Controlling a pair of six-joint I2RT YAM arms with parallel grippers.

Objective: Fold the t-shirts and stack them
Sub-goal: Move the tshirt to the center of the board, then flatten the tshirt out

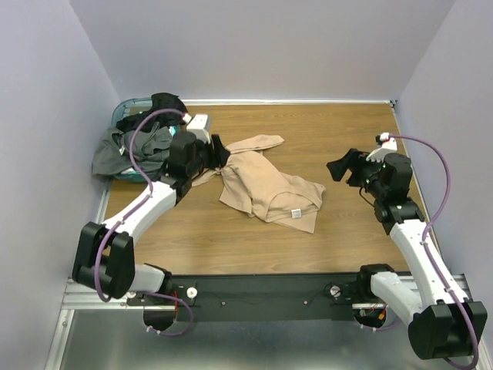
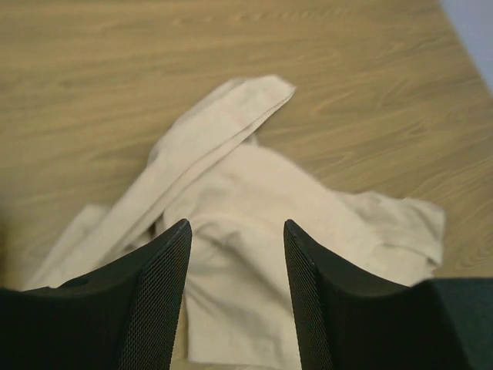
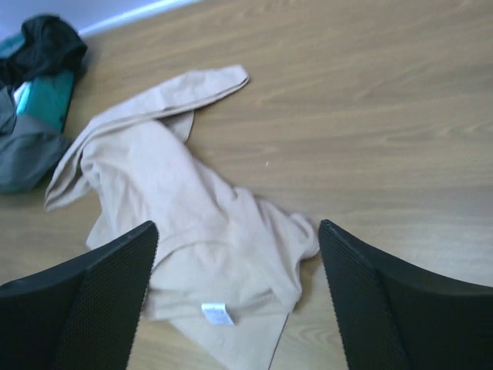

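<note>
A tan-beige t-shirt (image 1: pixel 266 189) lies crumpled on the wooden table, one sleeve stretched toward the back, a white label near its front edge. It also shows in the left wrist view (image 2: pixel 246 223) and the right wrist view (image 3: pixel 192 223). Dark grey and black t-shirts (image 1: pixel 142 142) hang over the basket at the back left. My left gripper (image 1: pixel 219 153) is open and empty, high above the tan shirt's left edge (image 2: pixel 237 227). My right gripper (image 1: pixel 339 168) is open and empty, held above the table to the right of the shirt (image 3: pixel 239 231).
A teal plastic basket (image 1: pixel 125 105) stands at the back left corner, partly covered by the dark shirts; it also shows in the right wrist view (image 3: pixel 42 96). Grey walls close in the table on three sides. Bare wood lies right of the shirt.
</note>
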